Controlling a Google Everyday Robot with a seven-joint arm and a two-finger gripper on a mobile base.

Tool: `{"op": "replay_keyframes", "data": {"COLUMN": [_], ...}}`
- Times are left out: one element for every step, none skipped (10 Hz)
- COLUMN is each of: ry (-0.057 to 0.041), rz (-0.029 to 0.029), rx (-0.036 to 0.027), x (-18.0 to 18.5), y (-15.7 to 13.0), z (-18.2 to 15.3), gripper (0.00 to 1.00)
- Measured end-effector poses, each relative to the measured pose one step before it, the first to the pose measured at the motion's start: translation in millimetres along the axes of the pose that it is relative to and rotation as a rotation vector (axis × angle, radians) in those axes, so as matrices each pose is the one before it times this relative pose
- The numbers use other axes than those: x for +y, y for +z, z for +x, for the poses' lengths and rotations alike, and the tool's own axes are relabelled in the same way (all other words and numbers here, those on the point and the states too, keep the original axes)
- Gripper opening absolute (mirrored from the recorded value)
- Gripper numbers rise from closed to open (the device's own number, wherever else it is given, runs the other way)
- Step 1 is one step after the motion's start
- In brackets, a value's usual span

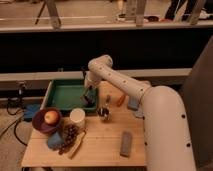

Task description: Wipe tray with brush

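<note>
The green tray [65, 94] lies at the back left of the wooden table. My gripper [88, 96] hangs from the white arm that reaches in from the right and points down over the tray's right front part. It is shut on the small dark brush [90, 101], whose head is low at the tray's floor near the right rim.
A purple bowl [42, 125] holding an apple [50, 117] stands front left. Beside it are a white cup [77, 118], grapes [69, 134] and a blue object [55, 141]. A metal cup [104, 113], an orange-handled tool [120, 99], a blue sponge [133, 104] and a grey block [126, 143] lie right of the tray.
</note>
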Motion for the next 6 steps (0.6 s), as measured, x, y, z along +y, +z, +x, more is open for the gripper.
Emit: {"op": "replay_keyframes", "data": {"ry": [0.00167, 0.00235, -0.00133, 0.00014, 0.00054, -0.00044], "rz": [-0.00345, -0.00215, -0.00121, -0.00143, -0.00307, -0.00091], "rx": [0.00472, 0.00202, 0.00065, 0.00172, -0.00007, -0.00030], "x": [0.59, -1.03, -3.47, -3.12, -1.03, -2.78], "y": [5.12, 6.92, 7.12, 5.35, 4.97, 3.48], "z": [12.29, 11.80, 9.43, 9.04, 9.67, 7.15], "gripper": [0.00, 0.00, 0.00, 0.00, 0.00, 0.00]}}
